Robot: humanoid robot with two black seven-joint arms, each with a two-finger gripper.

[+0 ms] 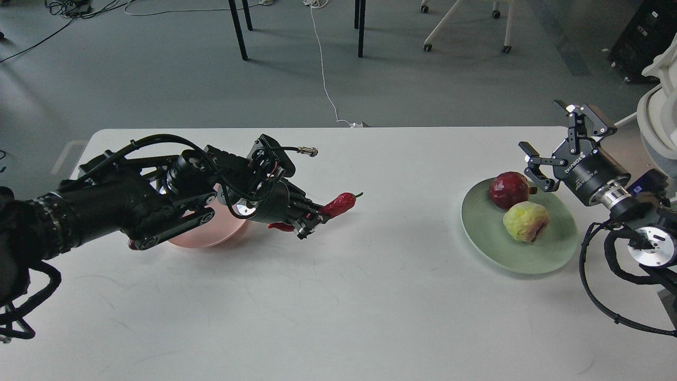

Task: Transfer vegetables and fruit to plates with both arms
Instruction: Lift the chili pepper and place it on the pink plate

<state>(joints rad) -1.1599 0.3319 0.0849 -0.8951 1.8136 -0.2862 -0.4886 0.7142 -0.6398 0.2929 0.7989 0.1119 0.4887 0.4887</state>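
Two claws were in view. The left claw (312,221) was closed on a red chili pepper (338,203), gripping it near its lower half, with the green stem pointing away to the right; whether the chili was lifted clear of the white surface (338,307) or still brushing it could not be told. Just behind that arm lay the pale pink plate (203,238), mostly hidden beneath the wrist and forearm, so what it held, if anything, could not be seen. No eggplant showed anywhere; it may have been under the arm, but that was only a guess.

The right claw (550,145) stood wide apart and held nothing, hovering at the far rim of the pale green plate (550,254), just beside the pomegranate (509,190). That plate carried both fruits: the dark-red pomegranate at the back and the lumpy yellow-green fruit (525,221) in front, touching or nearly so.

By this reckoning the fruit half looked finished, and the vegetable half was under way, the chili in hand and not yet on the pink plate.

Counted: two plates, two fruits, one chili, no visible eggplant, two arms.
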